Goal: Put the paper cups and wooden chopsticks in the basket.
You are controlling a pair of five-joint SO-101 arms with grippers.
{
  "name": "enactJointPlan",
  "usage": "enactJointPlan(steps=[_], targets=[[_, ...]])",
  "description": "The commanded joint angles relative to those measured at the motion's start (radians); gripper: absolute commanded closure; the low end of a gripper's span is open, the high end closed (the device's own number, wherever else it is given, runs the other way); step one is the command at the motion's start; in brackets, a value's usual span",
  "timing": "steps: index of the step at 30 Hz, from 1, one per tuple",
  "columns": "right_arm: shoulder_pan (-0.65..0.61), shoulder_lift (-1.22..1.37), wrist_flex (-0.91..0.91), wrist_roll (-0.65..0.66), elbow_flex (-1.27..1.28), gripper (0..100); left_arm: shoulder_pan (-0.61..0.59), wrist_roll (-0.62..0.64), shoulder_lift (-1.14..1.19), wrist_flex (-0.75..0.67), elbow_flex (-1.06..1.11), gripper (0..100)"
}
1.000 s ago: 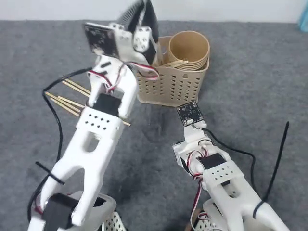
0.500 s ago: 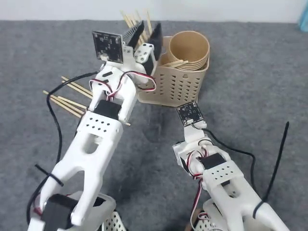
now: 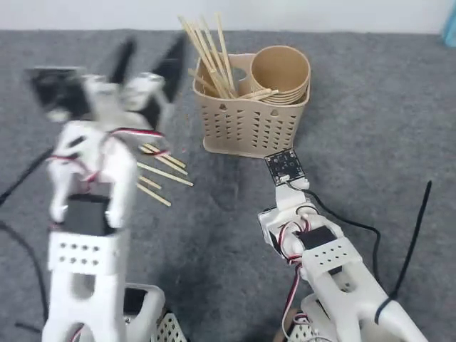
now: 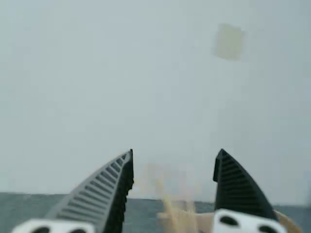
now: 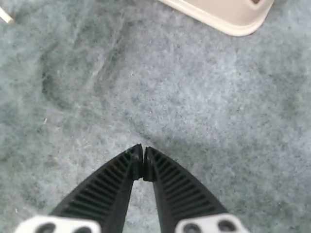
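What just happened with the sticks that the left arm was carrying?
The left pincer opened, let go of the chopstick bundle, which now stands in the basket, and swung away to the left. The right pincer stayed shut over the carpet. The paper cups and loose chopsticks haven't moved.

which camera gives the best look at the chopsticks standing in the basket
The high view: the chopsticks stand fanned in the basket beside the paper cups. The left wrist view gives a faint tan blur that may be them; the right wrist view catches a basket corner.
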Motion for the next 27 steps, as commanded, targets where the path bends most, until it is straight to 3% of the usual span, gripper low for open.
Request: enactJointPlan(steps=[1, 5, 9, 15, 22, 27], targets=[[0.010, -0.007, -0.021, 0.021, -0.011, 99.1, -0.215, 0.098, -0.011, 0.026, -0.047, 74], [0.010, -0.007, -0.021, 0.021, -0.011, 99.1, -0.396, 0.176, 0.083, 0.026, -0.048, 74], [0.010, -0.007, -0.021, 0.021, -0.008, 99.1, -0.500, 0.195, 0.222, 0.029, -0.047, 74], [0.010, -0.007, -0.022, 0.021, -0.008, 99.1, -0.551, 0.230, 0.493, 0.029, -0.076, 74], [0.010, -0.007, -0.028, 0.014, -0.006, 99.1, -0.606, 0.301, 0.855, 0.034, -0.275, 74], [0.010, -0.007, -0.030, 0.014, -0.006, 99.1, -0.615, 0.301, 1.077, 0.193, -0.490, 74]])
